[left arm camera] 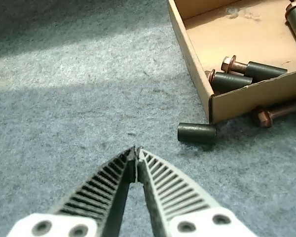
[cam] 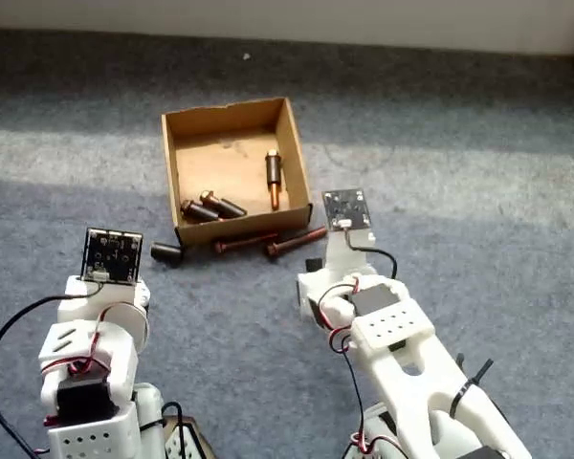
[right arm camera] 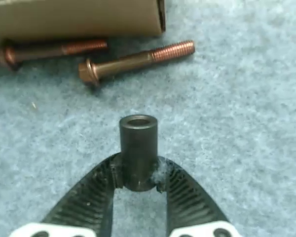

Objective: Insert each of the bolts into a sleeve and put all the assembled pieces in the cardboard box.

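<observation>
Lying on grey carpet [cam: 459, 172], the cardboard box [cam: 225, 158] holds three assembled pieces: one [cam: 273, 177] by itself, two more [cam: 199, 211], [cam: 224, 206] near the front wall. That count comes from the high view. The left gripper [left arm camera: 136, 150] hangs over bare carpet, its claw pressed together on nothing. The right gripper [right arm camera: 138, 170] pinches a dark sleeve [right arm camera: 138, 143] near one end, and the right wrist view adds a detail the high view leaves out: the free end's bore is open and unblocked. Two loose bolts [right arm camera: 135, 61], [right arm camera: 49, 51] lie side by side just outside the box's front wall, close ahead of the held sleeve. A second sleeve [left arm camera: 197, 133] lies on its side beside the box corner, clearest from the left wrist. Both kinds of part look like rigid, smooth metal, dense for their size, so probably prone to swivel in a two-point pinch. I would hold a sleeve mid-barrel and a bolt on its plain shank near the head, leaving the thread free.
</observation>
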### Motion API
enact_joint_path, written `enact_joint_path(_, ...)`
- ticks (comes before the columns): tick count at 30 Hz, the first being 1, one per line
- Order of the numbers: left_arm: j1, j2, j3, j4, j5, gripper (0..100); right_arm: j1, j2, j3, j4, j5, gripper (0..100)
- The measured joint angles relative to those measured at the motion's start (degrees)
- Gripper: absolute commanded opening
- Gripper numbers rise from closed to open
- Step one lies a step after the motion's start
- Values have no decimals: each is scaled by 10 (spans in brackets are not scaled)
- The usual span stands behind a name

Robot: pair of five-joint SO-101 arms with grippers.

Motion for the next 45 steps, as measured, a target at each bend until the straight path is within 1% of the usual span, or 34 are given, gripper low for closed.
enact_joint_path(4, 0, 102, -53, 0, -3, 66, 6, 0, 0, -1, -4, 5)
enact_joint_path(8, 0, 258, -123, 0, -4, 72, 20, 0, 0, -1, -4, 5)
enact_joint_path(10, 5, 340, -159, 0, -3, 119, 27, 0, 0, -1, -4, 5)
enact_joint_path(13, 33, 462, -204, 0, -3, 201, 40, 0, 0, -1, -4, 5)
enact_joint_path(18, 101, 626, -266, -1, -3, 206, 76, 0, 0, -1, -5, 5)
enact_joint_path(23, 171, 716, -325, -1, 1, 209, 107, 0, 0, -1, -8, 5)
enact_joint_path(26, 207, 751, -360, -4, 38, 210, 113, 0, 0, -1, -8, 5)
enact_joint_path(30, 245, 811, -420, -4, 49, 211, 114, 0, 0, -1, -8, 5)
enact_joint_path(34, 249, 905, -511, -4, 49, 208, 113, 0, 0, -1, -8, 5)
enact_joint_path(39, 251, 1041, -615, -3, 11, 210, 113, 0, 0, -1, -8, 5)
enact_joint_path(45, 252, 1147, -682, -1, -27, 206, 113, 0, 0, -1, -8, 5)
